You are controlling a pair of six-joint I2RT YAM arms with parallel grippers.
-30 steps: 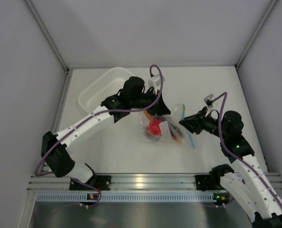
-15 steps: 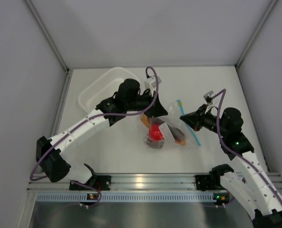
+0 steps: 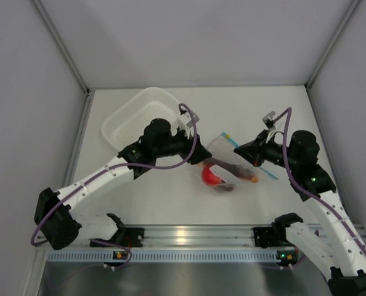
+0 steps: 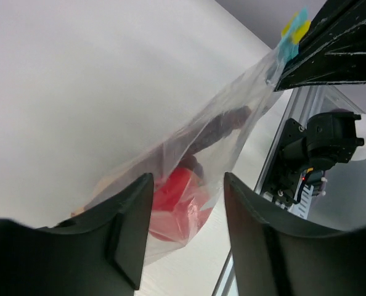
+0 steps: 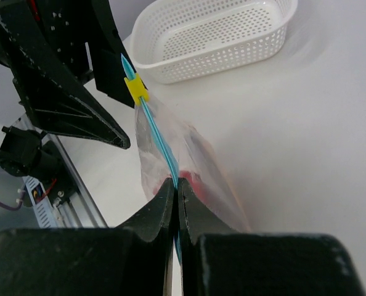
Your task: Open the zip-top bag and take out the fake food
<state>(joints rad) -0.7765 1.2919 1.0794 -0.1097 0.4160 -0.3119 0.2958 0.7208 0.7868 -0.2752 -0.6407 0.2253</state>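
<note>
Bag [image 3: 223, 148]: just on the 3 o'clock side of the bench [image 3: 170, 203] centre, stretched between the two grippers, with its blue zip strip [image 5: 154, 139] along the 1 o'clock edge.
Right gripper [image 5: 175, 183]: reaches in from 3 o'clock, jaws clenched on the zip strip, a little below the yellow slider [image 5: 135, 89].
Left gripper [image 4: 188, 179]: at the bag's 9 o'clock end, jaws spread. The bag's film and the tomato show in the gap. Whether either finger touches the film, I cannot tell.
Tomato [image 3: 209, 176]: red, inside the bag at its 7 o'clock corner, nearest the left gripper.
Brown piece [image 4: 223, 126]: inside the bag, between the tomato and the strip.
Slice [image 3: 252, 179]: orange, inside the bag at its 5 o'clock edge.
Basket [image 3: 140, 117]: white and perforated, at 10 o'clock on the bench, apart from the bag.
Top view alone: both arms at once, and how the food is spread along the bag.
Both wrist views: the spread of the left jaws, hidden from above by the arm.
Right wrist most clearly: the clench on the strip and the slider. The food is only a red smear through the film.
</note>
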